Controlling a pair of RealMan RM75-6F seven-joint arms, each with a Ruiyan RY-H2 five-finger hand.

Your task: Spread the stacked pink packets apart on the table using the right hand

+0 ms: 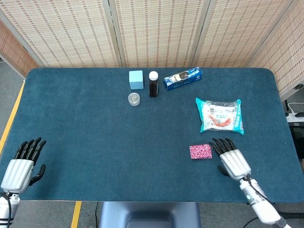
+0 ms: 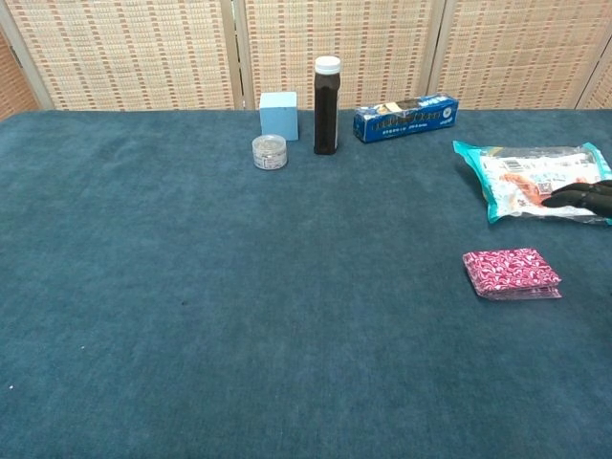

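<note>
Left hand (image 1: 21, 164): fingers spread, holding nothing, at the table's (image 1: 85, 123) near left edge, well apart from everything else.
Back row: cube (image 1: 136, 79), jar (image 1: 134, 99), bottle (image 1: 153, 83) and blue box (image 1: 183, 78), grouped near the far edge, clear of the work.
Packets (image 1: 200, 151): pink patterned stack lying flat on the cloth, edges squared up, below the snack bag (image 1: 220, 114) and apart from it.
Handling: probably light, thin and flexible, with smooth wrappers that should slide over one another; the cloth likely grips the bottom one. Pressing flat on the top face and sweeping sideways looks better than pinching the edges.
Right hand (image 1: 230, 159): fingers straight and apart, holding nothing, fingertips (image 1: 217, 144) just beside the stack's right edge; whether they touch it I cannot tell.
</note>
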